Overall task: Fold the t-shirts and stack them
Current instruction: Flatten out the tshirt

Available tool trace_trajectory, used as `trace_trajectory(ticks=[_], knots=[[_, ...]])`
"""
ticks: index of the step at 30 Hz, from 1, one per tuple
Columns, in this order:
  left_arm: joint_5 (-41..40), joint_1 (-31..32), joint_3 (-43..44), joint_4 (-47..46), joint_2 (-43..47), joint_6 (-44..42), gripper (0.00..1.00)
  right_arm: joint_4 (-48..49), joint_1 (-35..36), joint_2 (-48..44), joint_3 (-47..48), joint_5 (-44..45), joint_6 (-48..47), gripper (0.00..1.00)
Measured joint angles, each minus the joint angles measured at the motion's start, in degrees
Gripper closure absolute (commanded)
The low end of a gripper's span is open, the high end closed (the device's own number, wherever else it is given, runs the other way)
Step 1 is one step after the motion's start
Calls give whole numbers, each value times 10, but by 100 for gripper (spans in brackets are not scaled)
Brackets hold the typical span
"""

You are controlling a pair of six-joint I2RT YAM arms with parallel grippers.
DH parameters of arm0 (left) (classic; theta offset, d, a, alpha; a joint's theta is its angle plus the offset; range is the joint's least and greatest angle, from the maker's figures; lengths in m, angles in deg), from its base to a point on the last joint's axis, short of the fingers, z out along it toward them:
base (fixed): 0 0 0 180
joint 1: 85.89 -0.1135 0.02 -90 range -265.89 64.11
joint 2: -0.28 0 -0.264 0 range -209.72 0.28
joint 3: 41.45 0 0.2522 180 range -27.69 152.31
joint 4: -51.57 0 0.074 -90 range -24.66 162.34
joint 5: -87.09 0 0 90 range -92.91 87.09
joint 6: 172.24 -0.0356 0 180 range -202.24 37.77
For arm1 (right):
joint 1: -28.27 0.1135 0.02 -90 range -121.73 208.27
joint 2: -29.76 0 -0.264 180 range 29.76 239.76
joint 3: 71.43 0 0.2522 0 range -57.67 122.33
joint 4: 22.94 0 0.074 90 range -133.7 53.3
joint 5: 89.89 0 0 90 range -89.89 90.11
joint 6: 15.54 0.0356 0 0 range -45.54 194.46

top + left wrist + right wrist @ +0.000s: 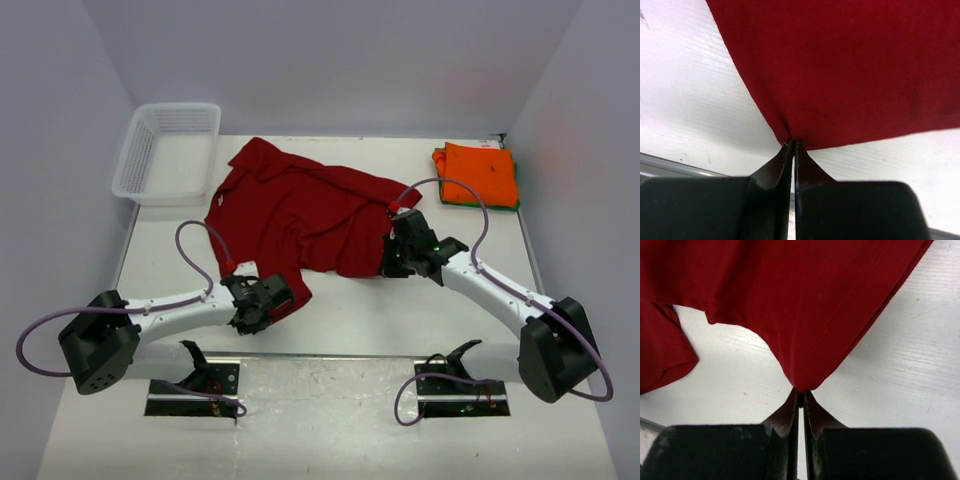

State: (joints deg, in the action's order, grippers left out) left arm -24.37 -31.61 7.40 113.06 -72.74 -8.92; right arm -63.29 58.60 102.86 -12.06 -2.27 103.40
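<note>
**Both grippers pinch a dark red t-shirt (290, 210) on a white table (340, 330)**

The shirt lies rumpled mid-table. A white mesh basket (165, 150) sits far left. Far right, a folded orange t-shirt (480, 172) covers a green one (470, 202), only its edge showing. The left gripper (793, 145) and right gripper (801, 392) are each clamped on the red shirt's near edge.

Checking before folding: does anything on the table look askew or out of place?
The dark red t-shirt lies crooked and rumpled, not flat; the left hand and right hand each pinch its near edge. The orange t-shirt sits neatly folded at the far right. Nothing looks spilled or damaged.
</note>
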Motion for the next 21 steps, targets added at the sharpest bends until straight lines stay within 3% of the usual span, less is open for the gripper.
trace_trajectory(ticks=[4,10,16,21], knots=[[-6,11,25,26,24,-2,100,-5,0,-6,2,12,1,100],[-69,14,206,73,48,-61,100,-44,0,-9,43,56,2,100],[-157,14,369,90,37,-165,100,-83,0,-8,151,112,-5,100],[-222,11,440,90,36,-245,100,-109,-4,-4,246,153,-23,100]])
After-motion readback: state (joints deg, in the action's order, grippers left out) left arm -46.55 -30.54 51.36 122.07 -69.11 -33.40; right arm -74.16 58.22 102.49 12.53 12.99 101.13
